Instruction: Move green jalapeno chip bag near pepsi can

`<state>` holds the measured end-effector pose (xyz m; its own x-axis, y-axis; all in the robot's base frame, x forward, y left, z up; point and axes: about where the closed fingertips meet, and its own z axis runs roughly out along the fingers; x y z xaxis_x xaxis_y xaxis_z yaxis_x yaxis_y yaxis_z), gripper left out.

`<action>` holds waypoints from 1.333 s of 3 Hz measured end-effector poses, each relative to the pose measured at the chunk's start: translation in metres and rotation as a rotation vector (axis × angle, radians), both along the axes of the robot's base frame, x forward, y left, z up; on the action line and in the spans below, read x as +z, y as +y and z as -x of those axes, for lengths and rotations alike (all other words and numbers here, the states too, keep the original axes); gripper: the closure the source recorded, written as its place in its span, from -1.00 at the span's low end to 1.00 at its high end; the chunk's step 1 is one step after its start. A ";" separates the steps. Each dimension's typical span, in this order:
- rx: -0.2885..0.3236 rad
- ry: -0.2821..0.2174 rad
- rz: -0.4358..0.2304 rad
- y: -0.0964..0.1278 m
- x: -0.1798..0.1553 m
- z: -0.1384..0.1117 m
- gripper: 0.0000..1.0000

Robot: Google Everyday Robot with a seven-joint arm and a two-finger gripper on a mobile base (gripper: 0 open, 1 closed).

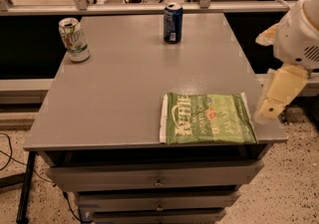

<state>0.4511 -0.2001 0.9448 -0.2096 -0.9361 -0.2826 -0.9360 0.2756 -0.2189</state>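
Note:
The green jalapeno chip bag (pixel 207 124) lies flat at the front right edge of the grey table (pixel 124 93), its white end seam to the left and the "Kettle" lettering facing up. The dark blue pepsi can (pixel 173 22) stands upright at the far middle of the table, well apart from the bag. My gripper (pixel 271 107), a cream-coloured piece under the white arm (pixel 299 34), hangs just off the table's right edge, next to the bag's right end and not touching it.
A white-and-green soda can (pixel 74 40) stands upright at the far left corner of the table. Drawers (pixel 159 180) sit under the tabletop. A rail with posts (pixel 149 6) runs behind the table's far edge.

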 end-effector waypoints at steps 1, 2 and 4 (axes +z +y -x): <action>0.010 0.037 -0.073 0.020 -0.038 -0.019 -1.00; -0.010 0.095 -0.137 0.033 -0.071 -0.032 -1.00; -0.067 0.175 -0.196 0.035 -0.107 -0.035 -0.63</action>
<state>0.4863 -0.1653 0.8374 -0.3306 -0.8496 -0.4110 -0.9333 0.3591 0.0083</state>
